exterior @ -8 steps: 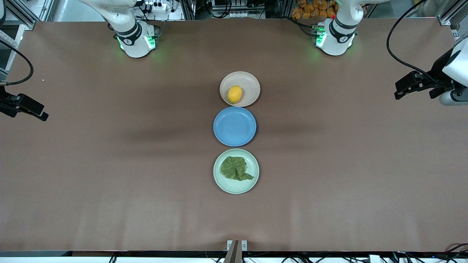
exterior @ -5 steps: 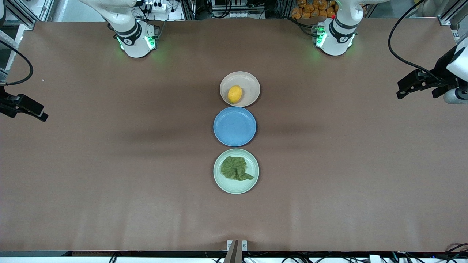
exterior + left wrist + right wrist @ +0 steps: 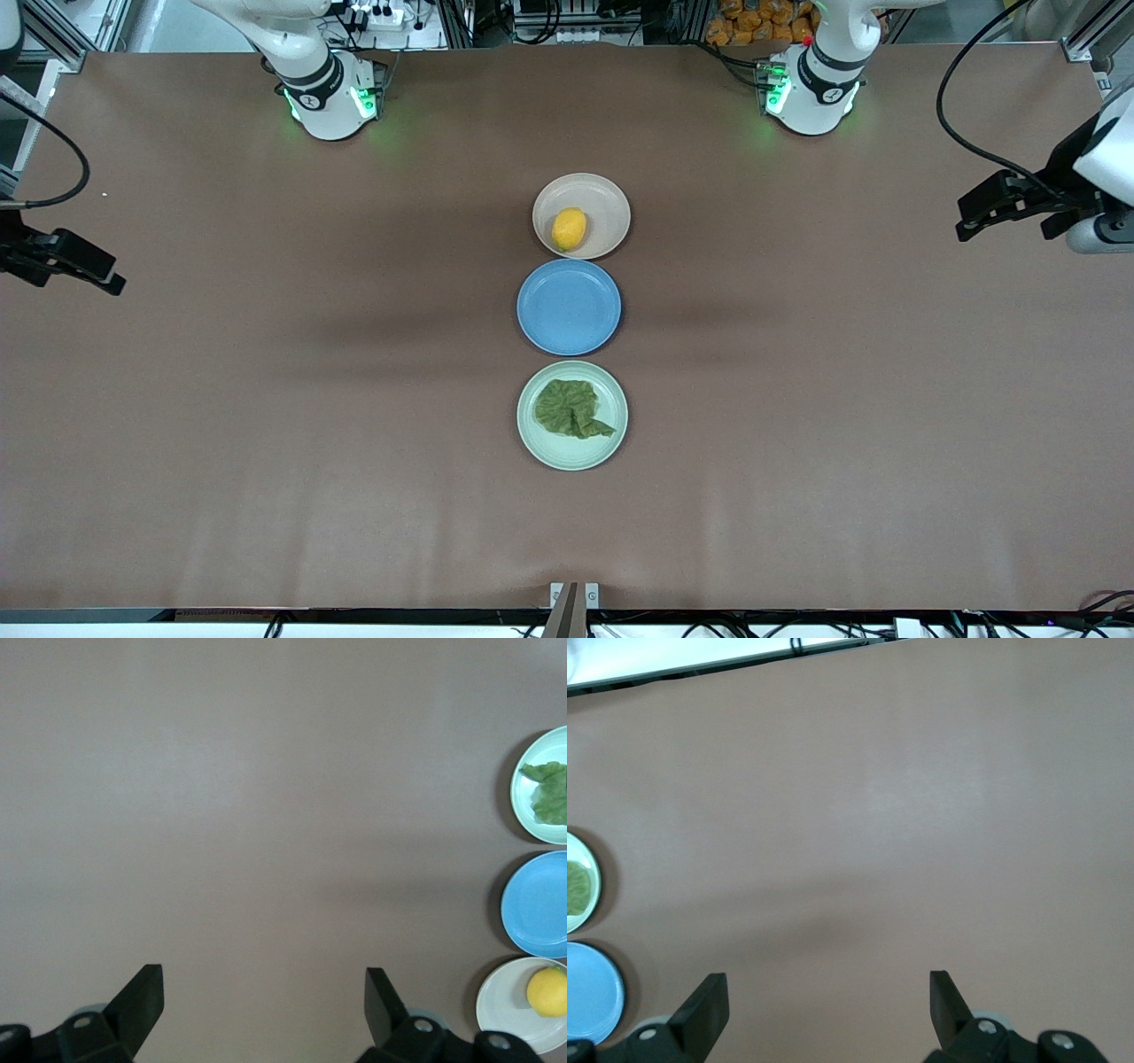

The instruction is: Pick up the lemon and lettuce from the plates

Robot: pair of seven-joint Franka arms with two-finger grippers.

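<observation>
The lemon (image 3: 569, 229) lies on the beige-pink plate (image 3: 608, 206), the plate nearest the arms' bases. The lettuce (image 3: 571, 410) lies on the mint green plate (image 3: 567, 455), nearest the front camera. My left gripper (image 3: 967, 226) is open and empty, up over the left arm's end of the table. My right gripper (image 3: 111, 282) is open and empty over the right arm's end. The left wrist view shows its open gripper (image 3: 263, 992) over bare table, with the lettuce (image 3: 551, 790) and lemon (image 3: 547, 990) far off. The right wrist view shows its gripper (image 3: 826, 992) open, and the lettuce (image 3: 574, 886) at the edge.
An empty blue plate (image 3: 569, 307) sits between the two task plates, all three in a row at the table's middle. The brown table (image 3: 266, 399) is bare around them. Black cables hang near both grippers at the table's ends.
The right gripper has edged slightly toward the table's middle. The left gripper drifted outward, then back. Plates, lemon and lettuce have not moved.
</observation>
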